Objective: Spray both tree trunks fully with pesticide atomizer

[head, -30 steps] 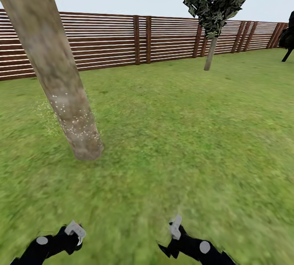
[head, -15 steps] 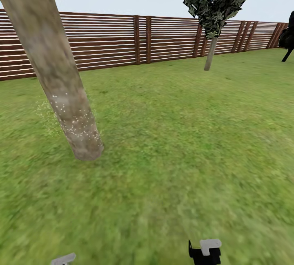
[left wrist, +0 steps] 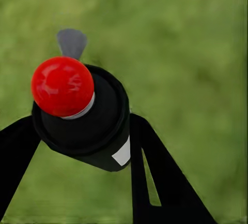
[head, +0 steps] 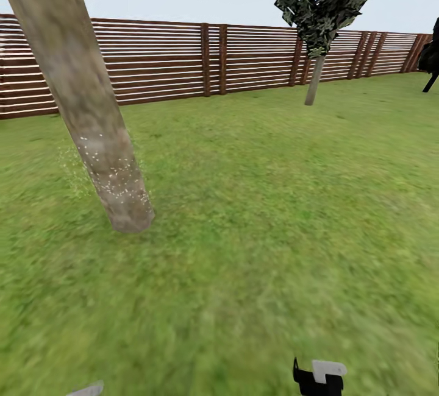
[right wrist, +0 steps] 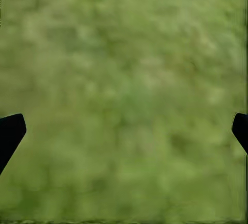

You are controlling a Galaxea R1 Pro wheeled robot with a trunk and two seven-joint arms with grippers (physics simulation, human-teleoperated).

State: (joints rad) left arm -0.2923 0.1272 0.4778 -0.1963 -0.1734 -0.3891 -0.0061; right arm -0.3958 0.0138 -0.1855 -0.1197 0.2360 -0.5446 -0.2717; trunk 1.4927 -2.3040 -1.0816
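The pesticide atomizer (left wrist: pixel 101 118), a dark bottle with a red dome on top and a white label, sits between the black fingers of my left gripper (left wrist: pixel 82 123), which is shut on it above the grass. In the head view only a pale tip of the left gripper (head: pixel 86 390) shows at the bottom edge. A thick grey-brown tree trunk (head: pixel 79 91) rises at the left, ahead of that arm. White pesticide specks (head: pixel 116 183) dot its lower part. My right gripper (right wrist: pixel 124 131) is open over bare grass, and its tip (head: pixel 321 377) shows low on the right.
Lawn (head: pixel 274 201) stretches ahead to a brown slatted fence (head: pixel 183 61). A small leafy tree with a thin pale stem (head: pixel 314 82) stands by the fence at back right. A dark shape (head: pixel 430 58) sits at the far right edge.
Both grippers have dropped toward the bottom edge of the head view, so only their tips show. The view itself has shifted slightly.
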